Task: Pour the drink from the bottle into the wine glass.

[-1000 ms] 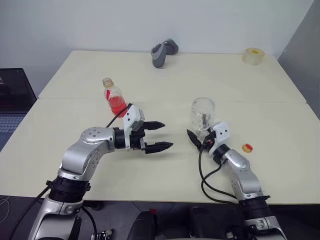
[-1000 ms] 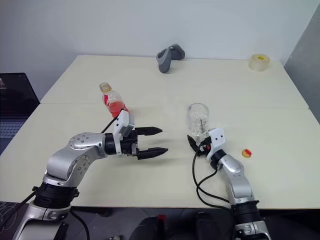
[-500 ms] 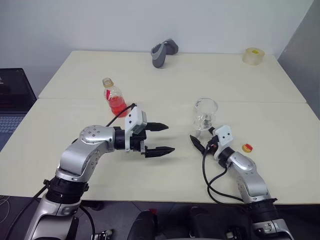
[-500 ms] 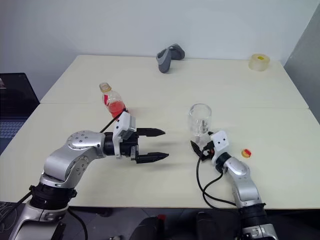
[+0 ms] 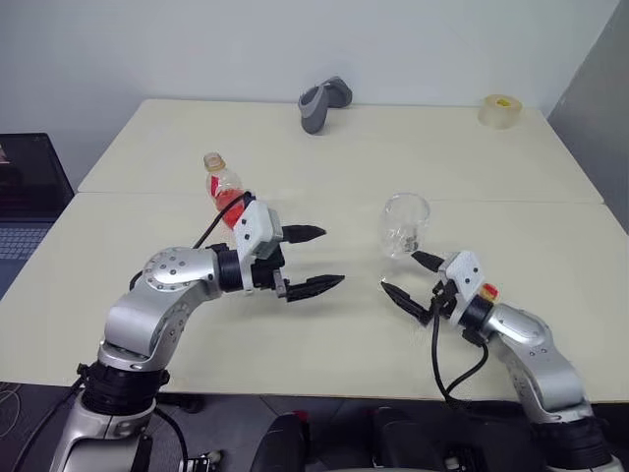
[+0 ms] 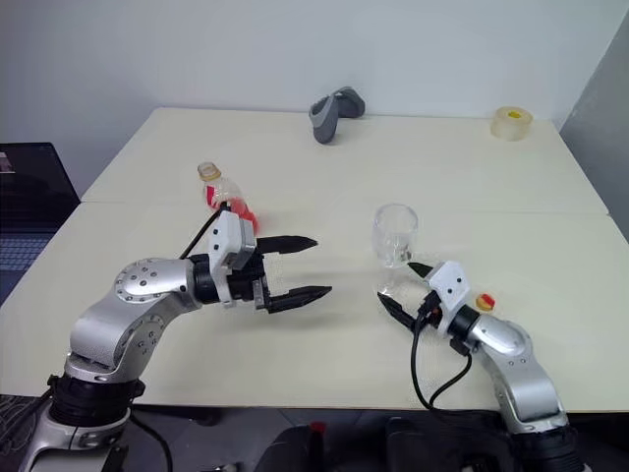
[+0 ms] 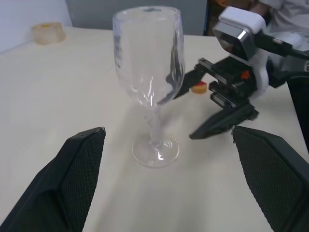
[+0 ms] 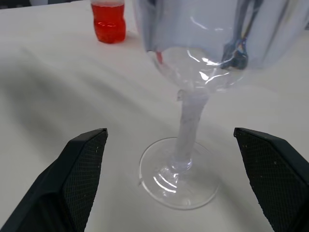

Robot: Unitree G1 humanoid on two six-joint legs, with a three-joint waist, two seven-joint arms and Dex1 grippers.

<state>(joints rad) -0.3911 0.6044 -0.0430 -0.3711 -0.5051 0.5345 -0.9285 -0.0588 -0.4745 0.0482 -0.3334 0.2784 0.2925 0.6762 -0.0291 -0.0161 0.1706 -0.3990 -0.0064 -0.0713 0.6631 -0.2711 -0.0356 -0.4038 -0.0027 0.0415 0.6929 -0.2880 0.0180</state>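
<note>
We see the left gripper (image 5: 313, 261) with its two black fingers spread wide, holding nothing. The right gripper (image 5: 411, 280) is also spread wide and empty, just beside the upright wine glass (image 5: 404, 228) on the table (image 5: 324, 177). The bottle (image 5: 223, 185) with red drink (image 8: 109, 28) stands behind the left arm.

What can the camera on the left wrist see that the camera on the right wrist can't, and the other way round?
The left wrist view alone shows the right pincer, open beside the glass, a yellow-and-red cap behind it, and a tape roll far back. The right wrist view alone shows the bottle with its red drink. Both show the empty wine glass standing upright on the table.
</note>
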